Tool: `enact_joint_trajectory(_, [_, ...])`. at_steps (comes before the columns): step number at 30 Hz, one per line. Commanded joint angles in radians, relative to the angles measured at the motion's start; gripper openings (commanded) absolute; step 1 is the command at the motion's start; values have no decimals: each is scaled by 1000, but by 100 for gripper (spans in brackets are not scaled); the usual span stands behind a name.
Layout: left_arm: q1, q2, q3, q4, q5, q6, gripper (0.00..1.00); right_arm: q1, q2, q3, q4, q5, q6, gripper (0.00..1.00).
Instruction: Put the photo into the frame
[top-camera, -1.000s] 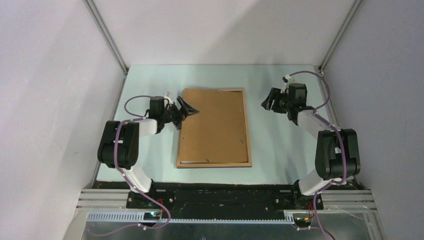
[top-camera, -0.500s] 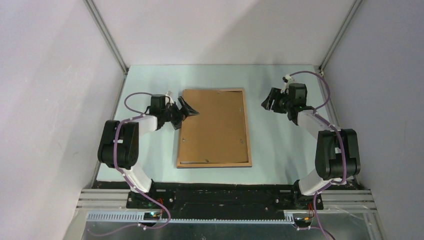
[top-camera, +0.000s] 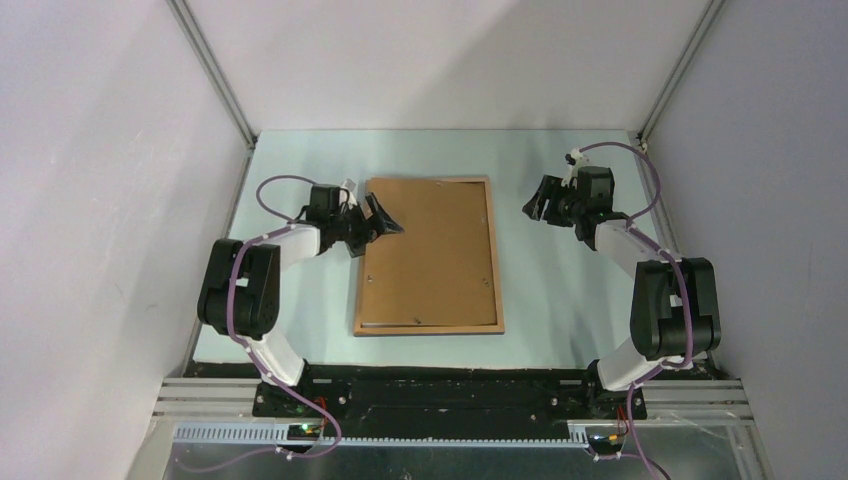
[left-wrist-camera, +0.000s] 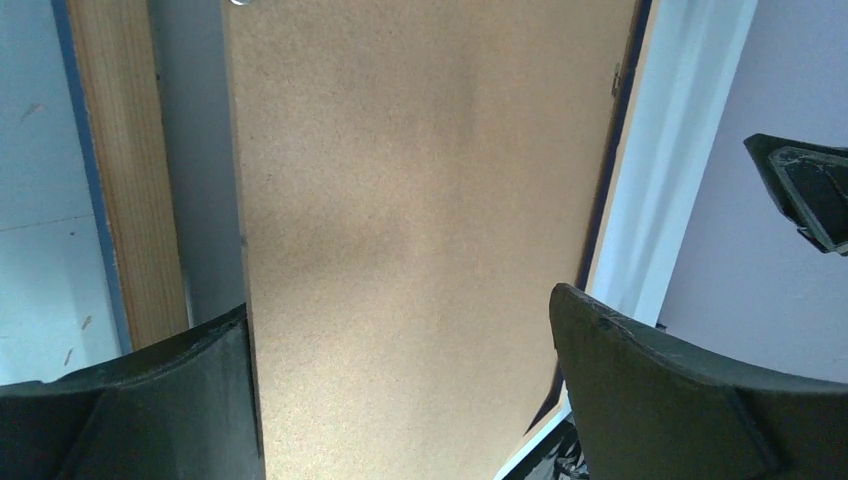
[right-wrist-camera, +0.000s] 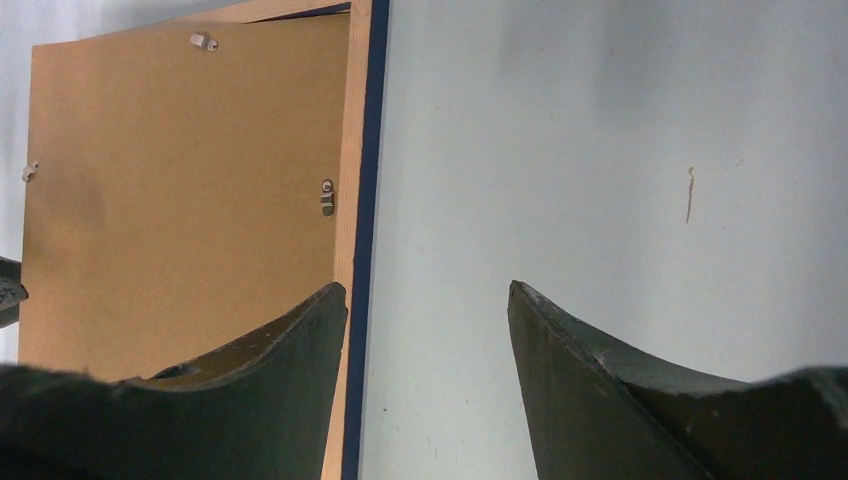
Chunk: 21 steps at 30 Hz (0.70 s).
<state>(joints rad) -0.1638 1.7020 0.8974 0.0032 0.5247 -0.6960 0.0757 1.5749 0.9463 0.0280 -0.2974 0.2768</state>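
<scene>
Since a second ago the left hand (top-camera: 378, 220) has crept a little to the right and now reaches over the left long rail of the frame (top-camera: 430, 329). The right hand (top-camera: 541, 200) has not moved.

From the top camera, the frame lies flat in the middle of the worktop (top-camera: 560, 300), back side up, and a brown backing board (top-camera: 428, 256) fills it. Its long axis runs from the arm bases toward the far wall. The left hand hangs above the far left part of the frame. The right hand stands well apart, to the right of the right rail, so the left one is clearly nearer. The photo is not visible, and I cannot tell if it lies under the board.

In the left wrist camera, the fingers (left-wrist-camera: 680, 400) are spread wide and hold nothing, and below them are the board and a wooden rail.

In the right wrist camera, the fingers (right-wrist-camera: 600, 390) are also apart and empty over the bare worktop. The frame's right rail and a small turn clip (right-wrist-camera: 327, 197) lie just to their left.
</scene>
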Motion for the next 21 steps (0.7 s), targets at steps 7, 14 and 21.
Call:
enact_joint_trajectory(7, [-18,-36,80,-111,-76,94,100,-5,2,-1,35,-5,2,65])
enact_joint_trajectory(14, [-26,-45,102,-162,-119,132,100,-6,1,0,33,-5,3,65])
enact_joint_trajectory(21, [-26,-60,118,-194,-161,167,100,-6,-5,-1,32,-5,2,65])
